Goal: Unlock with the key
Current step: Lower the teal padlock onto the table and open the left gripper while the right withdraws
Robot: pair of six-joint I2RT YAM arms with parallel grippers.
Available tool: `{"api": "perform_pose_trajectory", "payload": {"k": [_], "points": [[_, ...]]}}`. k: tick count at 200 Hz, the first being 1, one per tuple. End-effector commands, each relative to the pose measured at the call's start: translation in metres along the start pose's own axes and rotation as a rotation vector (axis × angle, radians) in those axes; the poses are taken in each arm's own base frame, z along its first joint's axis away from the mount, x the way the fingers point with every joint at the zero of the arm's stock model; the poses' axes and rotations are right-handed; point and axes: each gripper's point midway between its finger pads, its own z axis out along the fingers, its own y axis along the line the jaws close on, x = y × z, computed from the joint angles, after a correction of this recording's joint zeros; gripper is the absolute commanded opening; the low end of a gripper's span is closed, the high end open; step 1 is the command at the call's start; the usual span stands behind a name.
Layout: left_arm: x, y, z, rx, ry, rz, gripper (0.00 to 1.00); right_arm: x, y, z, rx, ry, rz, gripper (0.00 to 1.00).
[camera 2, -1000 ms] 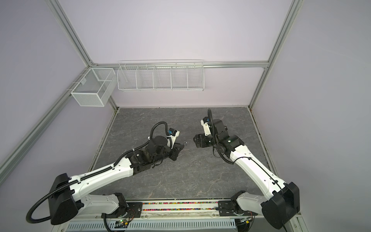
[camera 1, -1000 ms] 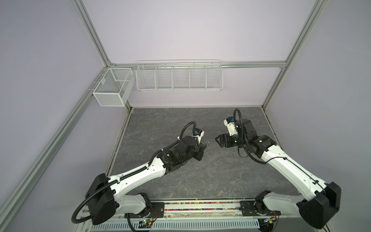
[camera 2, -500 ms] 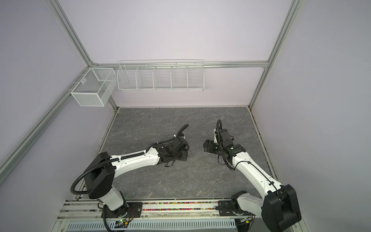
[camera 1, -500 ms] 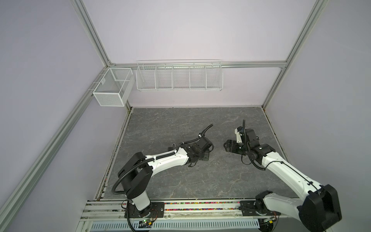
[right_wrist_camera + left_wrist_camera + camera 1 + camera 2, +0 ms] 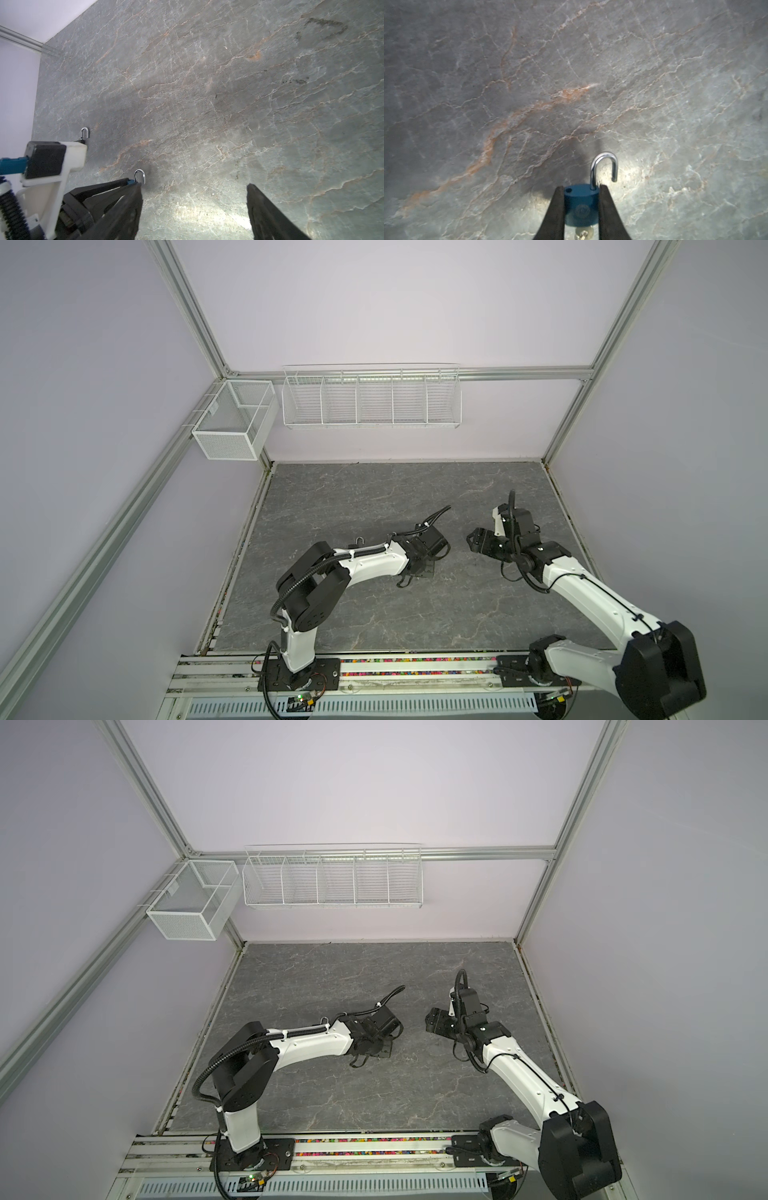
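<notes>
Worktop (image 5: 374, 497): dark grey stone pattern with pale and orange veins. Dark smudges (image 5: 324, 27) show in the right wrist view. White mesh basket (image 5: 232, 423) hangs on an aluminium frame rail (image 5: 124, 514) above the far left corner. Long white wire rack (image 5: 372, 400), five compartments, sits on the lilac back wall (image 5: 374, 302) above the far edge.

1. The small brass key (image 5: 584, 232) at the base of the blue metal padlock (image 5: 580, 205) is blurred. The left wrist picture's edge cuts it off, and it sits between the black fingers of the left gripper (image 5: 580, 188).
2. Near the middle of both top views, that padlock is hidden under the arm's wrist.
3. Left of centre there, a tiny silver shackle (image 5: 360, 540) peeps over the forearm; its body is hidden.
4. The fingers of the right gripper (image 5: 194, 186) run off the right wrist picture's edge.
</notes>
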Motion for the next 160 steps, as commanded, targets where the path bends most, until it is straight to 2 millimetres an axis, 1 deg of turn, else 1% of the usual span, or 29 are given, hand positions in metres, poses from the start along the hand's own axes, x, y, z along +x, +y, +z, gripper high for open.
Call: {"api": "perform_pose_trajectory", "payload": {"k": [1,35,68,96,108,120,160], "points": [[-0.004,-0.002,0.0,-0.018,-0.002,-0.012,0.0,0.005,-0.003,0.009,-0.012,0.024,0.037,0.8],[-0.001,0.003,0.006,-0.054,0.007,-0.015,0.0,0.004,-0.001,0.016,-0.031,0.038,0.053,0.8],[0.001,0.006,0.01,-0.068,0.016,-0.017,0.0,0.005,-0.005,0.02,-0.015,0.046,0.056,0.8],[0.003,0.008,0.013,-0.075,0.018,-0.035,0.0,0.005,-0.005,0.019,-0.018,0.049,0.061,0.8],[0.004,0.008,0.015,-0.074,0.022,-0.035,0.05,0.005,-0.006,0.019,-0.017,0.046,0.063,0.8],[0.005,0.007,0.016,-0.073,0.027,-0.037,0.07,0.004,-0.006,0.018,-0.017,0.041,0.063,0.8],[0.002,0.009,0.012,-0.064,0.013,-0.05,0.21,0.004,-0.007,0.018,-0.017,0.043,0.067,0.8]]}}
